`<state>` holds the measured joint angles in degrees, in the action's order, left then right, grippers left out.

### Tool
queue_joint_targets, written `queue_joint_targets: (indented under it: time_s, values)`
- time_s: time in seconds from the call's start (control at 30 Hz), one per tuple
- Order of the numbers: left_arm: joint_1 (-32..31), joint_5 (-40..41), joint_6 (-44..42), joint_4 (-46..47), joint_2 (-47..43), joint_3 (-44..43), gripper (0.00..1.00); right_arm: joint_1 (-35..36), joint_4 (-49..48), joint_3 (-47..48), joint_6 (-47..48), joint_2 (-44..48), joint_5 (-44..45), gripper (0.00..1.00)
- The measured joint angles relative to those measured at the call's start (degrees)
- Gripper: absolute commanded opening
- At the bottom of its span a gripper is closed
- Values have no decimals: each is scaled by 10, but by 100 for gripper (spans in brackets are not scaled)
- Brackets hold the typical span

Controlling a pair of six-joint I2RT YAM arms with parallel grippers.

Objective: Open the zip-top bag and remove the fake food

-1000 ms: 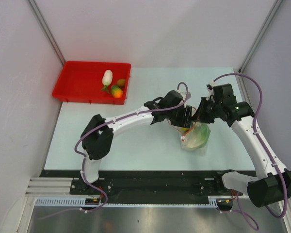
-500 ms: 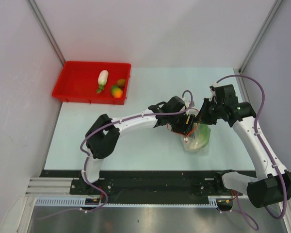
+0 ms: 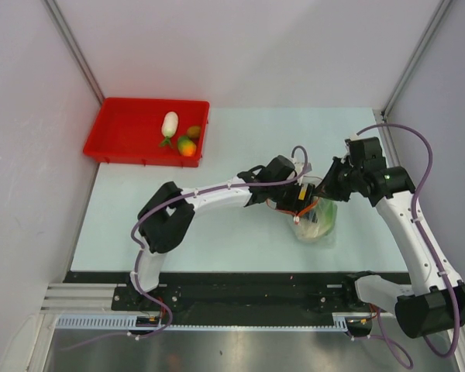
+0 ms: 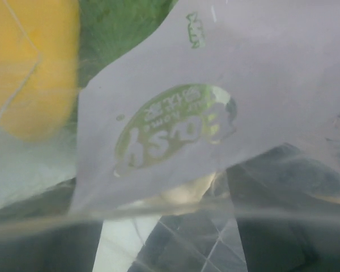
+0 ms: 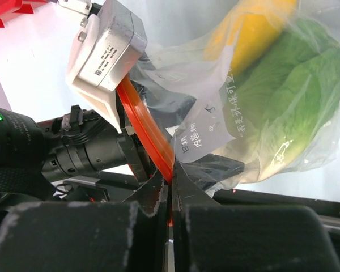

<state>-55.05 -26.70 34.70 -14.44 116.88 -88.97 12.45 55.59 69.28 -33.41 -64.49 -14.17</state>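
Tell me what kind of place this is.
Probably a robot test cell, not a kitchen: a left arm and right arm bolted to a pale table, plain white panels around it, and toy food in a red tray.

A tray (image 3: 124,133) sits at the far left corner of the table (image 3: 217,229). In the tray's right half lie a radish (image 3: 170,124), with a small piece (image 3: 194,132) to its right and a round fruit (image 3: 187,146) nearest the front rim, the three close together. Well apart from them, right of the table's middle, lies the bag (image 3: 322,226). Inside it are the lettuce (image 5: 294,102) and, beside it, a long piece (image 5: 255,34). The left gripper (image 3: 302,204) is at the bag's left side and the right gripper (image 5: 171,170) at its far right. The bag's zip strip (image 5: 147,130) is pinched between the right gripper's jaws.
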Motion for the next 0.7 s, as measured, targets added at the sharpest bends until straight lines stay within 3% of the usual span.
queue_joint_targets:
  time_s: [0.2, 0.4, 0.5, 0.6, 0.63, 0.7]
  values:
    - [-1, -4, 33, 41, 0, 22, 91, 0, 3, -1, -25, 2, 16, 0]
    - [-16, 35, 54, 54, 6, 22, 87, -3, 16, -1, -38, 3, 41, 0]
    - [-29, 70, 63, 62, 15, 22, 78, -4, 23, -1, -46, 6, 49, 0]
    - [-47, 96, 73, 78, 28, 24, 60, -3, 22, -1, -53, 17, 46, 0]
    - [-52, 105, 77, 85, 30, 26, 46, -6, 26, -1, -54, 22, 46, 0]
    - [-58, 118, 87, 100, 30, 31, 35, -12, 30, -1, -54, 27, 42, 0]
